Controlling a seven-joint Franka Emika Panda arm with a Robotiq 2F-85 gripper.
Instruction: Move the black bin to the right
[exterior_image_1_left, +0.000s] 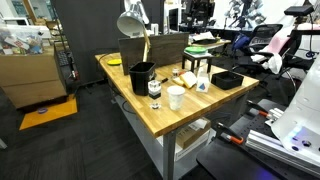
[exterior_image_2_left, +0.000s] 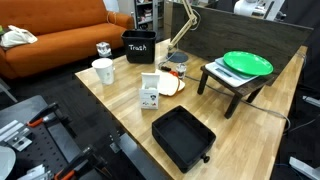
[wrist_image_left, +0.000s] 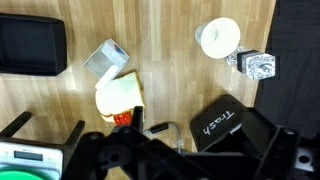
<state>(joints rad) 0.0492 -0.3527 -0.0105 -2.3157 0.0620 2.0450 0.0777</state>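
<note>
The black bin (exterior_image_1_left: 142, 75) stands upright on the wooden table (exterior_image_1_left: 190, 118), near its far left corner. It has "Trash" written on its side, which reads in an exterior view (exterior_image_2_left: 138, 47) and in the wrist view (wrist_image_left: 222, 122). My gripper (wrist_image_left: 180, 152) shows in the wrist view, as a dark shape along the bottom edge, high above the table. Its fingers look spread apart, with nothing between them. The bin lies just past the gripper's right side and is partly hidden by it.
A white cup (exterior_image_2_left: 103, 70) and a small jar (exterior_image_2_left: 103, 48) stand beside the bin. A small white box (exterior_image_2_left: 150, 92), a flat black tray (exterior_image_2_left: 183, 137), a stool with a green plate (exterior_image_2_left: 247, 64), a desk lamp (exterior_image_1_left: 133, 25) and a large dark panel (exterior_image_1_left: 150, 47) share the table.
</note>
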